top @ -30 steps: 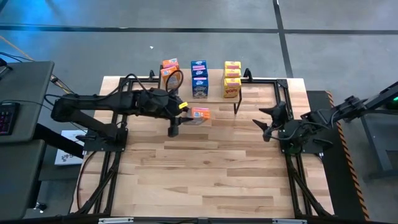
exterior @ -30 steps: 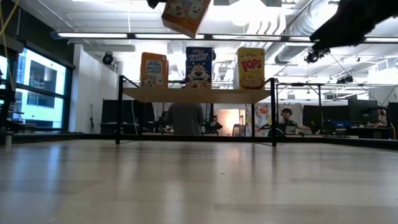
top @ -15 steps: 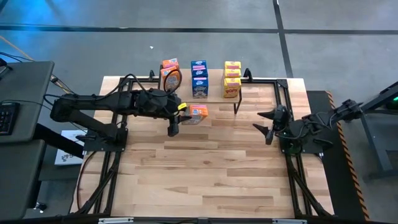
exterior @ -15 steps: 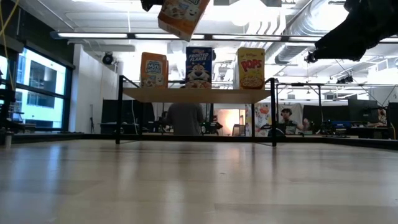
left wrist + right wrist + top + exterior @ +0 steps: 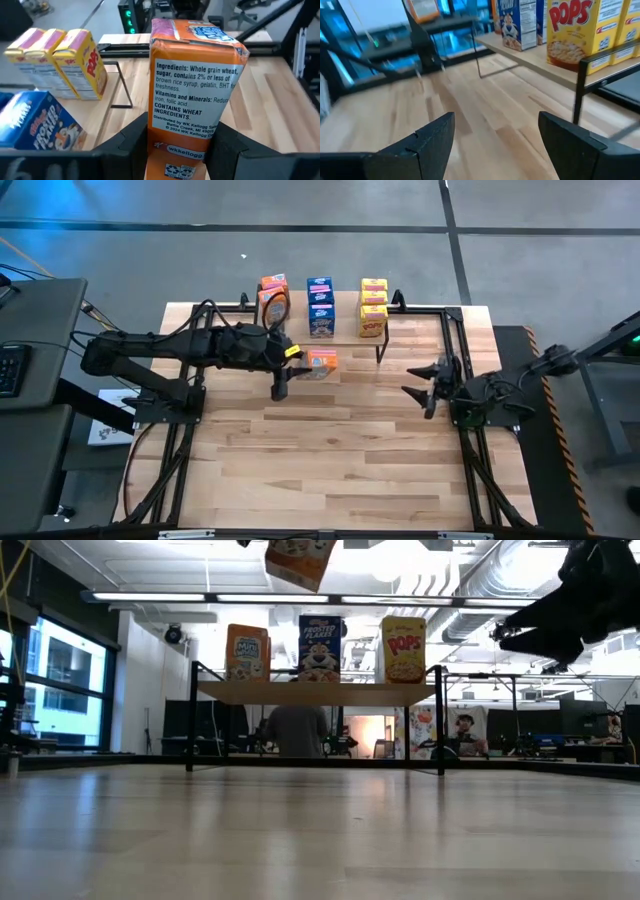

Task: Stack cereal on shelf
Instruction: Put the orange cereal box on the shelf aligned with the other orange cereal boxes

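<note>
While the left claw (image 5: 296,364) grips an orange cereal box (image 5: 321,365) above the tabletop (image 5: 340,440), other boxes stand on the shelf (image 5: 345,330). Off to the right, the right claw (image 5: 420,385) hangs open and empty.

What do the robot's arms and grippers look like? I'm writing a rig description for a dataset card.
Both arms are dark, slim and jointed, with black cables looping along them. The left gripper shows a small yellow mark near its wrist and has chunky, matte black fingers. The right gripper has two pointed black fingers, broad and wedge-shaped in its wrist view.
</note>
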Controlling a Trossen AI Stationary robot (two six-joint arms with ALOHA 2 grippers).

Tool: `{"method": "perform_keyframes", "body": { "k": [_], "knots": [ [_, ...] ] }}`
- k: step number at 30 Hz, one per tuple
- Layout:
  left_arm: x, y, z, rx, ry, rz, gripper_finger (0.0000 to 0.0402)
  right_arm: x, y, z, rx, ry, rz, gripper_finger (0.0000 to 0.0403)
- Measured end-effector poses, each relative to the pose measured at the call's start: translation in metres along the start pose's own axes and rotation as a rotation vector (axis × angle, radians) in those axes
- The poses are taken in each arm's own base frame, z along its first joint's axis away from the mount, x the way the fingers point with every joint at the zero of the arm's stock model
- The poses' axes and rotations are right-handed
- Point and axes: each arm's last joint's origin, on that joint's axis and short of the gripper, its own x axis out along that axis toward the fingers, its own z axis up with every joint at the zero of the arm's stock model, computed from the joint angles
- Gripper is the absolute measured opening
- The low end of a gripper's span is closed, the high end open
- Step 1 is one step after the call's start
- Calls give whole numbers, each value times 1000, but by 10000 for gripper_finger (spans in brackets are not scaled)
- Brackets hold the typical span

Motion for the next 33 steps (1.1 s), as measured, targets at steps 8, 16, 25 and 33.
{"method": "perform_keyframes", "body": {
  "k": [8, 16, 25, 33],
  "knots": [
    [1, 9, -6, 44, 65, 13, 143, 4, -3, -24, 105, -127, 54, 279],
    [2, 13, -5, -51, 46, 27, 143, 2, -2, -18, -19, -157, 229, 279],
    [2, 13, -3, -55, 32, 28, 143, 4, -8, -22, -138, -120, 271, 279],
    [-8, 16, -3, -37, 30, 42, 143, 6, -11, -21, -162, -127, 225, 279]
  ]
}}
